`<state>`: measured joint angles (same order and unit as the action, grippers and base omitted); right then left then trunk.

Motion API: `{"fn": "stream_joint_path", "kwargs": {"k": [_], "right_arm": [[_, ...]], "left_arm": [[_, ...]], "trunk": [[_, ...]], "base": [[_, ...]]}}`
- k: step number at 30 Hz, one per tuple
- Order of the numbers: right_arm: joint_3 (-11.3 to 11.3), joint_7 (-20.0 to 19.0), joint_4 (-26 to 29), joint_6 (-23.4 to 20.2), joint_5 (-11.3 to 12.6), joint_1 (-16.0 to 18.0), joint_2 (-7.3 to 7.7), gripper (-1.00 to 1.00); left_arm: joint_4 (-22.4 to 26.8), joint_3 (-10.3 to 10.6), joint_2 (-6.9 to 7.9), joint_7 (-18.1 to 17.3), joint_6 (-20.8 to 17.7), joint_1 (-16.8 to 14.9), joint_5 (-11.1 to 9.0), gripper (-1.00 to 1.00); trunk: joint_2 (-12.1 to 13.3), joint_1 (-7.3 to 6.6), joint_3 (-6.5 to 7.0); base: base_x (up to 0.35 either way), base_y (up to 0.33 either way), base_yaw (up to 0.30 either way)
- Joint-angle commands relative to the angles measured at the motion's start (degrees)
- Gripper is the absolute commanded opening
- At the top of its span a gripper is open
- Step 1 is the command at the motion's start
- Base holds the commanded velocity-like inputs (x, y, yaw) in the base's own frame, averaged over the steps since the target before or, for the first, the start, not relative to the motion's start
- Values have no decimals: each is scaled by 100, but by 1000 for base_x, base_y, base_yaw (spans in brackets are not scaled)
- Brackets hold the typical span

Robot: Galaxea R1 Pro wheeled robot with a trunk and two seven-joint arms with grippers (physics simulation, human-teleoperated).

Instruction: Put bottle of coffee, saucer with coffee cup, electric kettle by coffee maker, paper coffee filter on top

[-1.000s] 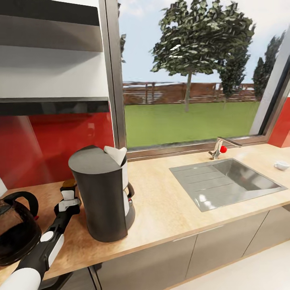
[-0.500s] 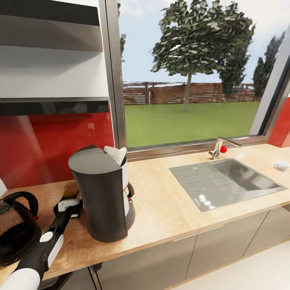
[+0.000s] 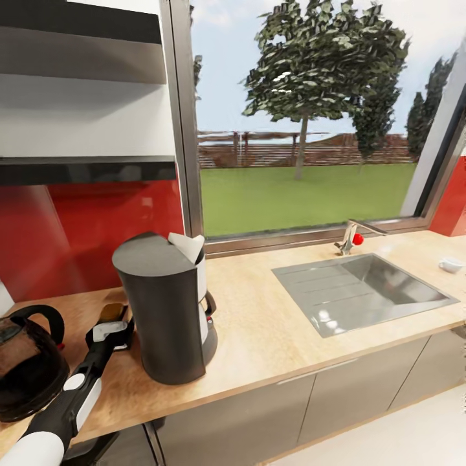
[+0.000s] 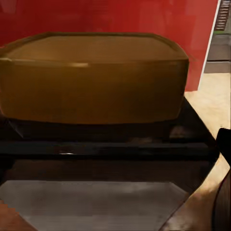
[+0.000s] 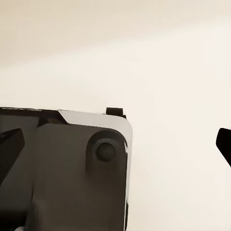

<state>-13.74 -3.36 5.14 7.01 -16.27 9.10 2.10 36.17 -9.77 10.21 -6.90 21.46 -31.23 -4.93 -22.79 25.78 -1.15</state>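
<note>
Left wrist view looks straight at the tan-brown cap (image 4: 94, 77) of the small dark bottle of coffee (image 4: 96, 144), which sits close in front of the camera, between the fingers as far as I can judge. From the head view the left end effector (image 3: 111, 323) reaches behind the tall dark grey coffee maker (image 3: 165, 310), with the cap just visible at its tip; whether it clamps the bottle or has let go I cannot tell. The bottle stands low over the light wood-grain tabletop (image 3: 272, 330), beside the coffee maker and near the rounded black glassy electric kettle (image 3: 29, 369). A white paper filter (image 3: 188, 246) sits atop the maker. Withdrawing carelessly could tip the bottle or nudge the maker. The tiny white coffee cup (image 3: 451, 264) waits far right.
</note>
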Motion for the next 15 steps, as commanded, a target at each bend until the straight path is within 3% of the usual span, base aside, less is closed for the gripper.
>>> {"fn": "stream_joint_path", "kwargs": {"k": [1,6,13,15], "right_arm": [[-50,-25,-4,20,-43,6,1,100],[-50,-25,-4,20,-43,6,1,100],[-50,-25,-4,20,-43,5,1,100],[-50,-25,-4,20,-43,5,1,100]], "left_arm": [[-3,-16,-2,-57,7,-5,-52,100],[-5,-16,-2,-57,7,-5,-52,100],[-5,-16,-2,-57,10,-5,-47,100],[-5,-16,-2,-57,13,-5,-46,100]], "trunk": [[-13,1,-12],[-13,1,-12],[-13,1,-12],[-13,1,-12]], "base": [[-293,0,0],[-298,0,0],[-53,0,0],[-261,0,0]]}}
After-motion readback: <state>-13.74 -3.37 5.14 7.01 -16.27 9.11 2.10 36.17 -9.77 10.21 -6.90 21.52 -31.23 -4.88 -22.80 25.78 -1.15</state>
